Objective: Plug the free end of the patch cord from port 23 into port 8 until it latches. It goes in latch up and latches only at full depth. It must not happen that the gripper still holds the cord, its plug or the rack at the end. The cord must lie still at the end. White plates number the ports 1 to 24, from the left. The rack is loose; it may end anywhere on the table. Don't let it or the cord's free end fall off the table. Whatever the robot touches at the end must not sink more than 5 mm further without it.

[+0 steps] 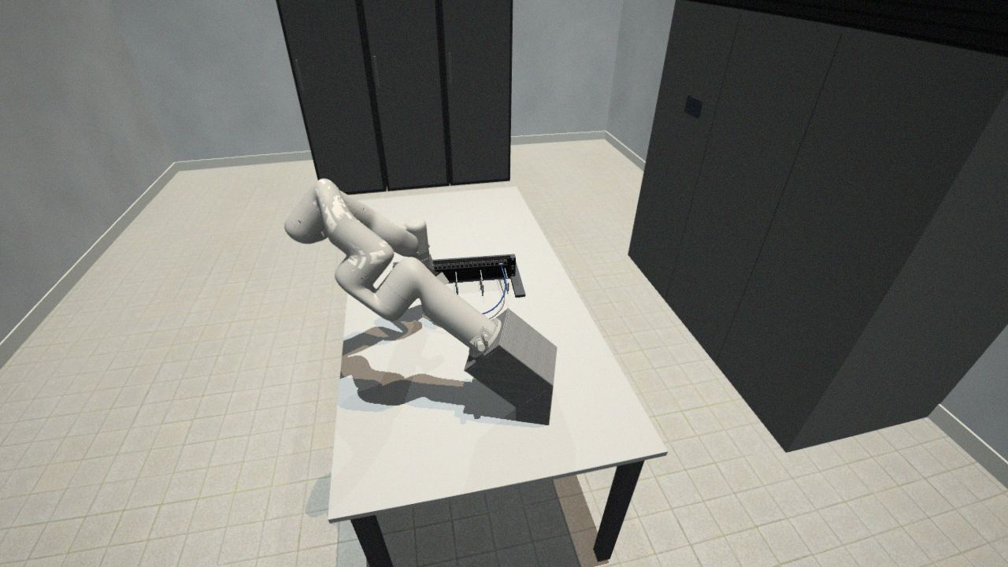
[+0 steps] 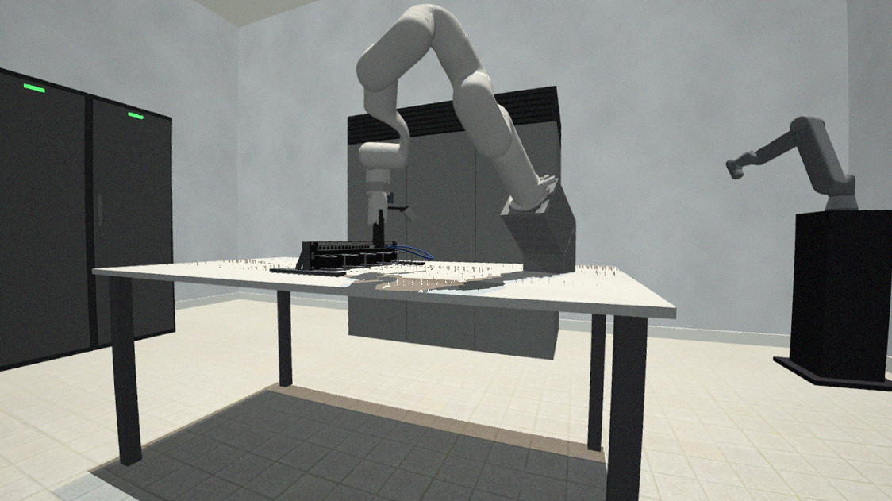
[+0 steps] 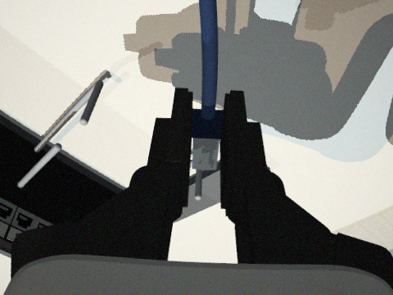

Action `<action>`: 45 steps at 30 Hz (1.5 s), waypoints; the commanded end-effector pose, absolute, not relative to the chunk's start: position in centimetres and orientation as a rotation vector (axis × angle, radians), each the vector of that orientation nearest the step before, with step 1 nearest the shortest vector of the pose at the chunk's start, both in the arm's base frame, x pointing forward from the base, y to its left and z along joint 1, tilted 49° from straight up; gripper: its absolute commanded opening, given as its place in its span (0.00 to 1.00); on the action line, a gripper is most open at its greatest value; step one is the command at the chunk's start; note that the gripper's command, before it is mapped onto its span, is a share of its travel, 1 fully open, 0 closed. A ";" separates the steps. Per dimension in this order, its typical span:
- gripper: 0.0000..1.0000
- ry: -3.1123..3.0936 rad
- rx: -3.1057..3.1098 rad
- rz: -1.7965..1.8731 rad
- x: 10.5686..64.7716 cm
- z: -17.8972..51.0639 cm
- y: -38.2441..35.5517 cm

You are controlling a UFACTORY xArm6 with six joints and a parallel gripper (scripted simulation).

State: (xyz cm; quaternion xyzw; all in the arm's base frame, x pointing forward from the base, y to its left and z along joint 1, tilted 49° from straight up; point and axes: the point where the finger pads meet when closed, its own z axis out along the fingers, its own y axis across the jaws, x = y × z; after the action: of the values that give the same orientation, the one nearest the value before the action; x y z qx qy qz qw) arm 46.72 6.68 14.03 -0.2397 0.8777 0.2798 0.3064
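My gripper [image 3: 207, 115] [image 2: 379, 229] is shut on the free-end plug [image 3: 205, 154] of the blue patch cord [image 3: 206, 22] [image 1: 499, 298] [image 2: 415, 252]. The plug has a blue boot and a grey body and sits between the black fingers. The cord runs away from the fingers over the table. I hold the plug a little above the table, just in front of the black rack [image 1: 486, 261] [image 2: 335, 253] [image 3: 60, 192]. The rack's edge and a few ports show at the lower left of the wrist view. The port numbers are too small to read.
Grey metal cable guides stick out from the rack's front; they also show in the wrist view [image 3: 71, 111]. The arm's grey base block [image 1: 524, 352] [image 2: 544, 234] stands towards one end of the table. A second arm on a black pedestal [image 2: 841, 289] stands off the table.
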 end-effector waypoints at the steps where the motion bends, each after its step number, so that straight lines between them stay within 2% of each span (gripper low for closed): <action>1: 0.00 2.347 -0.576 0.763 47.2 14.1 6.1; 45: 0.00 2.543 0.160 1.020 51.9 14.0 0.1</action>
State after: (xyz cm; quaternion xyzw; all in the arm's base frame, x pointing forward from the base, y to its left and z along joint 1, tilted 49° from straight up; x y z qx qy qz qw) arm 51.66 0.44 13.86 0.0466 0.9089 0.3625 0.2008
